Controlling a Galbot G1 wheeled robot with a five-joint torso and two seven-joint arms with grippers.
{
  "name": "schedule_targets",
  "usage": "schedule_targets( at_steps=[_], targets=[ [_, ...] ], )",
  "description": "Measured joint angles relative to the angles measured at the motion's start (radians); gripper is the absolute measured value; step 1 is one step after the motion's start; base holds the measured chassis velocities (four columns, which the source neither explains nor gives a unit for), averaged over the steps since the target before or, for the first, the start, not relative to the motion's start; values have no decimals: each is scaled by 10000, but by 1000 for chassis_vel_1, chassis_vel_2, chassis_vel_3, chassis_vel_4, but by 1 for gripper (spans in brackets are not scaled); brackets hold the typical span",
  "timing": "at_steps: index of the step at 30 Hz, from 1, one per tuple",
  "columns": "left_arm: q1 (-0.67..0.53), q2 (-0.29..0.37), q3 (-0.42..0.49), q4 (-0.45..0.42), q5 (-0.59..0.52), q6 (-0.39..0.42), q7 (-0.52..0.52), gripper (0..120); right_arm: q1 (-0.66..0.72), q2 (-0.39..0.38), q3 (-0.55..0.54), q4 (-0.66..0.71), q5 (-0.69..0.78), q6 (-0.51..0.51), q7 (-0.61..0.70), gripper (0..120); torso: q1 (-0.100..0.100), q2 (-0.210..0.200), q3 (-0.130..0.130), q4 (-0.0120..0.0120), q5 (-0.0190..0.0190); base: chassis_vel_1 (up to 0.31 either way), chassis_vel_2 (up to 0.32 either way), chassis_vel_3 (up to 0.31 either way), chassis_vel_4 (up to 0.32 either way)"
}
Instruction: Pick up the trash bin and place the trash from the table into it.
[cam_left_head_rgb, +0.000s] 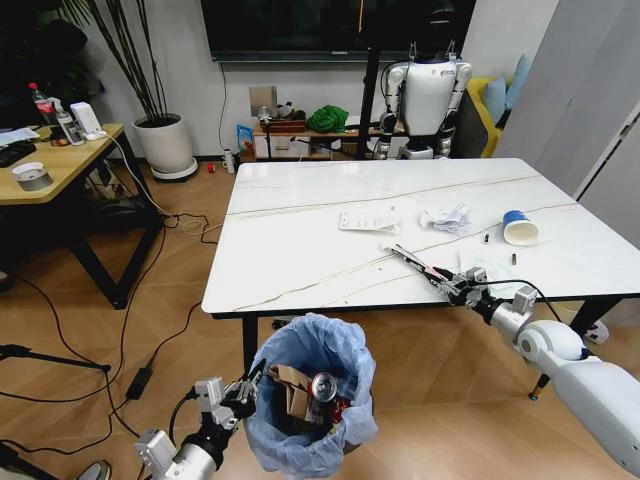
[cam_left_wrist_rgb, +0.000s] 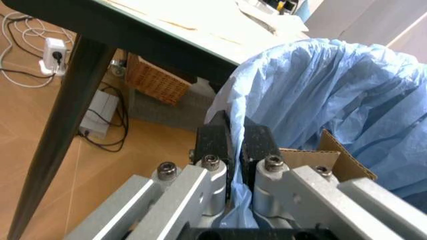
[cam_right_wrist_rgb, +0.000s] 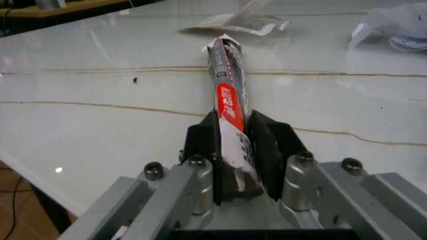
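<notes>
Two grips active: left gripper (cam_left_wrist_rgb: 233, 145) fingers clamp bin (cam_left_head_rgb: 312, 395) liner rim, bin hanging below counter (cam_left_head_rgb: 300, 250) edge; right gripper (cam_right_wrist_rgb: 235, 150) fingers pinch rolled wrapper (cam_right_wrist_rgb: 229, 95) over counter. Judgement: lift wrapper clear, carry above bin mouth, then release.

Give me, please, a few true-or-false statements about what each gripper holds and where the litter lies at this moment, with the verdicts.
1. The left gripper is shut on the blue liner of the trash bin. True.
2. The right gripper is open and holds nothing. False: it is shut on a rolled red-and-white wrapper above the table.
3. A red can and brown cardboard lie inside the bin. True.
4. The blue-and-white paper cup is in the bin. False: it rests on the table.
5. Crumpled white paper and a printed sheet lie on the table. True.
</notes>
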Motion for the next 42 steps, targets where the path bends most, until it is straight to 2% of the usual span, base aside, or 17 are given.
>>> schedule_targets(
  at_steps=[5,19,35,41,42],
  targets=[
    [12,-64,4,0,29,-6,0,0,-224,-99,89,73,-120,43,-77,0,0,2,0,0,1,0,0,0,0],
    [51,33,70,-71,49,-12,13,0,-686,-209,853,486,128,212,-99,0,1,1,2,-1,5,0,0,0,0],
    [-130,81,236,3,28,-9,10,0,-1497,-1406,1568,2454,822,231,-66,0,2,0,2,0,3,0,0,0,0],
    [-52,-102,212,-72,151,-13,21,0,-1878,-2445,1580,4411,1090,279,-164,0,2,1,1,0,1,0,0,0,0],
    [-52,-102,212,-72,151,-13,21,0,-1878,-2445,1580,4411,1090,279,-164,0,2,1,1,0,1,0,0,0,0]
  ],
)
